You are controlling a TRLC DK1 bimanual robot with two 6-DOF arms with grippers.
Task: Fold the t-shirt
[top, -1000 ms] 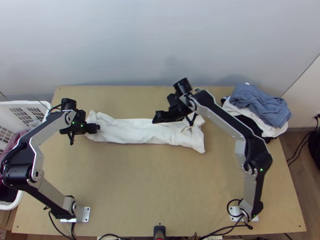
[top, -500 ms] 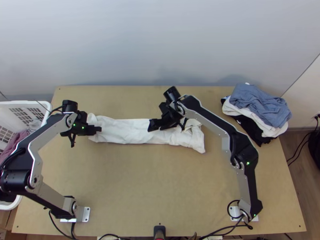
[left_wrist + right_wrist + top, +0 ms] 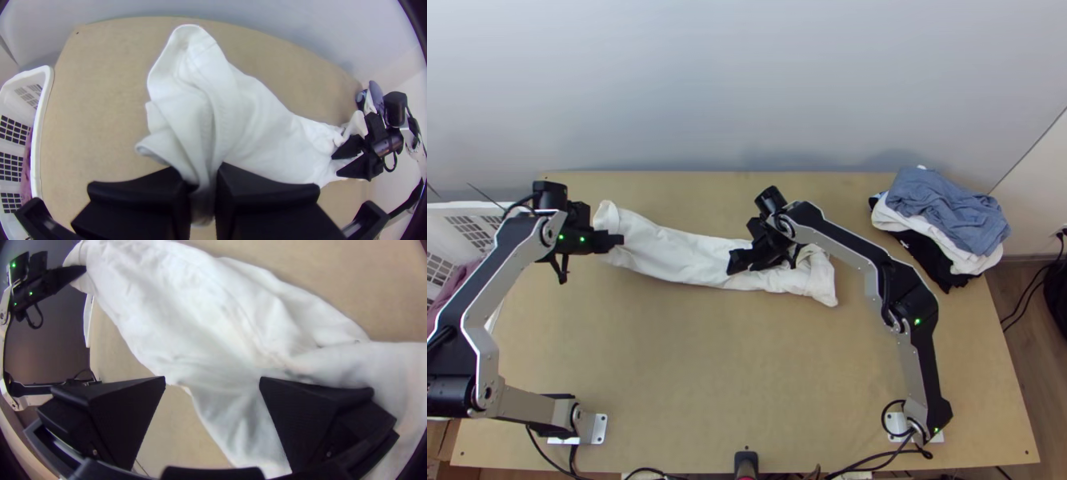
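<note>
Near the white basket [image 3: 42, 115] of pink cloth [image 3: 27, 166], the left gripper [image 3: 619, 239] pinches the t-shirt [image 3: 675, 254]; farther off, the right gripper [image 3: 734, 262] has wide-open jaws.

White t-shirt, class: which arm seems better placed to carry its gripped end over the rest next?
Left, probably: the left end effector is shut on one end of the t-shirt, while the right end effector is open around its middle.
</note>
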